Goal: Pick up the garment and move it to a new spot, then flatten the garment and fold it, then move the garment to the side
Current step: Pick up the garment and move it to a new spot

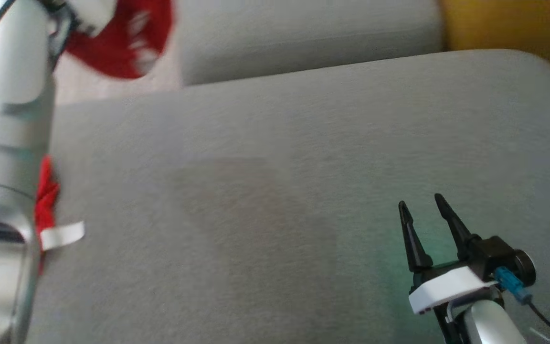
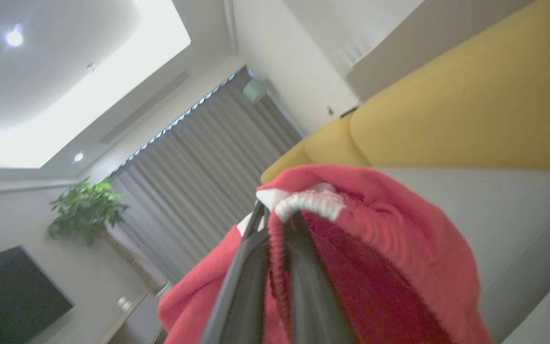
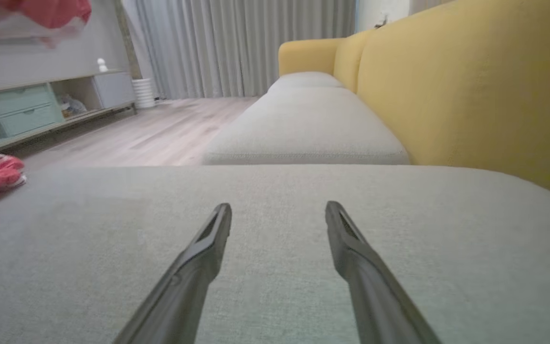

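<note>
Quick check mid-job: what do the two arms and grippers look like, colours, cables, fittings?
The right gripper has two long, dark, tapering fingers on a black housing, with a white plate beneath, a blue connector and a thin black cable. The right forearm is pale silver. The left gripper has the same slim dark fingers. The left forearm is a shiny silver cylinder in banded segments.

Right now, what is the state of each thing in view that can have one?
left fingers, shut on the red garment.
red garment, bunched, hanging lifted, not folded.
right fingers, open, holding nothing, over the grey cushion.
curtains, drawn shut.
</note>
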### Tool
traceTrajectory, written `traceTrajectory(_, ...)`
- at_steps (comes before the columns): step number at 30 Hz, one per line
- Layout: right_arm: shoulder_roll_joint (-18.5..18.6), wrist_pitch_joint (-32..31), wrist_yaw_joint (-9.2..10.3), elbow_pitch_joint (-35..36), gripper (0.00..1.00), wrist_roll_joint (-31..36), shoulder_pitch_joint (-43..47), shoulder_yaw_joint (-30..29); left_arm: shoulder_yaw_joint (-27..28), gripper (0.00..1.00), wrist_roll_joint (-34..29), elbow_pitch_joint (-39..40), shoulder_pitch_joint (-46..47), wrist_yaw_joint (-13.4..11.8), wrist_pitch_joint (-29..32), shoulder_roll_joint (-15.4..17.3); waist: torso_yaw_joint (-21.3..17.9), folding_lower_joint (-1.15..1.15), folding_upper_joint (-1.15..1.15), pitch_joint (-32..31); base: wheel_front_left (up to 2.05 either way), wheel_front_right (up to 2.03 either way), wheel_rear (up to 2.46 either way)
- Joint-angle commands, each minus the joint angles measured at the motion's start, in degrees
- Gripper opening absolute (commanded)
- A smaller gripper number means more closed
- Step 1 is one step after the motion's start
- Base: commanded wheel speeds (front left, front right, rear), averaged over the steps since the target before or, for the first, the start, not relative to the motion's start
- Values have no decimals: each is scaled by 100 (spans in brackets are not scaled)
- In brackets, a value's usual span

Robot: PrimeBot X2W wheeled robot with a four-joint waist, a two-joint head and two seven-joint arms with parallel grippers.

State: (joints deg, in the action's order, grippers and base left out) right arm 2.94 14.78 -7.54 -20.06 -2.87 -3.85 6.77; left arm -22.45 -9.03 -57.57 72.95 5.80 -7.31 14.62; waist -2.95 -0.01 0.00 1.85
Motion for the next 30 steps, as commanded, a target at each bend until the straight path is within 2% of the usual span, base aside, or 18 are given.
traceTrajectory(1, -5, 22, 5, 249, 100, -63, -129, 133, 57, 0, 133, 368, 377, 39, 41, 83, -775, 1, 0, -463, 0, 0, 0)
traceTrajectory(6, -5, 22, 5, 354, 100, -206, -165, 217, 117, 0, 688, 872, 83, 131, 159, -298, -1388, 1, 0, -359, 0, 0, 0)
traceTrajectory(10, -5, 22, 5, 381, 100, -334, -213, 298, 99, 0, 1214, 1114, -559, 158, 225, -610, -1846, 1, 0, -177, 0, 0, 0)
traceTrajectory(13, -6, 22, 5, 383, 100, -444, -248, 374, -17, 0, 1553, 1090, -1304, 165, 196, -716, -2131, 1, 0, -2, 0, 0, 0)
traceTrajectory(17, -6, 22, 5, 387, 100, -607, -347, 485, -145, 0, 2252, 674, -2296, 167, 229, -856, -2343, 1, 0, 349, 0, 0, 0)
traceTrajectory(18, -6, 22, 5, 376, 100, -631, -380, 508, -172, 18, 2339, 542, -2490, 167, 146, -852, -2363, 1, 0, 426, 0, 0, 0)
traceTrajectory(19, -6, 22, 5, 360, 100, -643, -408, 533, -239, 91, 2415, 422, -2680, 168, 50, -865, -2368, 1, 0, 483, 0, 0, 0)
traceTrajectory(20, -6, 22, 5, 338, 100, -651, -429, 555, -296, 100, 2533, 350, -2840, 168, -102, -885, -2363, 1, 0, 524, 0, 0, 0)
traceTrajectory(23, -6, 22, 5, 247, 100, -645, -440, 574, -203, 100, 2607, 190, -3141, 59, -582, -866, -2233, 1, 0, 531, 0, 0, 0)
traceTrajectory(24, -6, 22, 5, 202, 100, -655, -386, 479, -207, 100, 2521, 335, -3338, -154, -731, -900, -2012, 1, 0, 455, 0, 0, 0)
traceTrajectory(25, -6, 22, 5, 202, 100, -655, -386, 479, -207, 100, 2521, 335, -3338, -154, -731, -900, -2012, 1, 0, 455, 0, 0, 0)
traceTrajectory(26, -6, 22, 5, 173, 100, -657, -347, 434, -147, 100, 2533, 481, -3476, -279, -755, -929, -1879, 1, 0, 390, 0, 0, 0)
traceTrajectory(30, -6, 22, 5, 88, 100, -759, -221, 407, 431, 100, 2772, 1819, -4412, -510, -765, -1020, -1390, 1, 0, 97, 0, 0, 0)
